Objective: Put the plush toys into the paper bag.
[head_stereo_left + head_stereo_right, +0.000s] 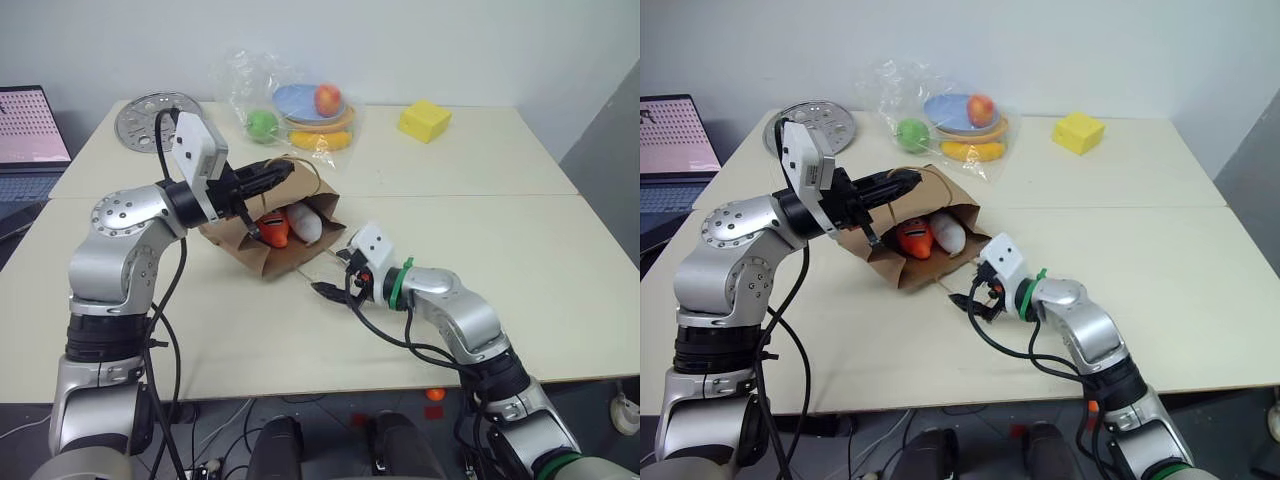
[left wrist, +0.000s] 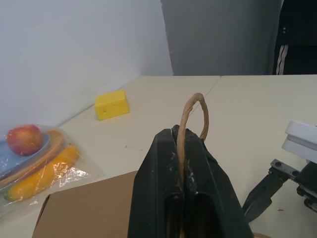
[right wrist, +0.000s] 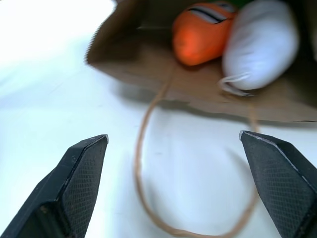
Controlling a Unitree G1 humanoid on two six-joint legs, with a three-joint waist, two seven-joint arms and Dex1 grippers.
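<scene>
The brown paper bag (image 1: 290,262) lies on its side mid-table, its mouth facing me. Inside it rest both plush toys: the orange carrot (image 1: 273,229) and, touching it, the white egg-shaped one (image 1: 305,224). My left gripper (image 1: 272,175) is shut on the upper twine handle (image 2: 190,106), holding the top edge of the bag's mouth up. My right gripper (image 1: 330,290) hovers just in front of the mouth, open and empty. In the right wrist view the carrot (image 3: 200,32) and the white toy (image 3: 260,44) sit beyond the lower handle loop (image 3: 143,148), which lies on the table.
A crinkly clear plastic bag (image 1: 300,110) with toy fruits on plates sits at the back of the table. A yellow block (image 1: 424,120) is at back right and a round perforated metal plate (image 1: 150,120) at back left. A laptop (image 1: 30,140) stands at the far left.
</scene>
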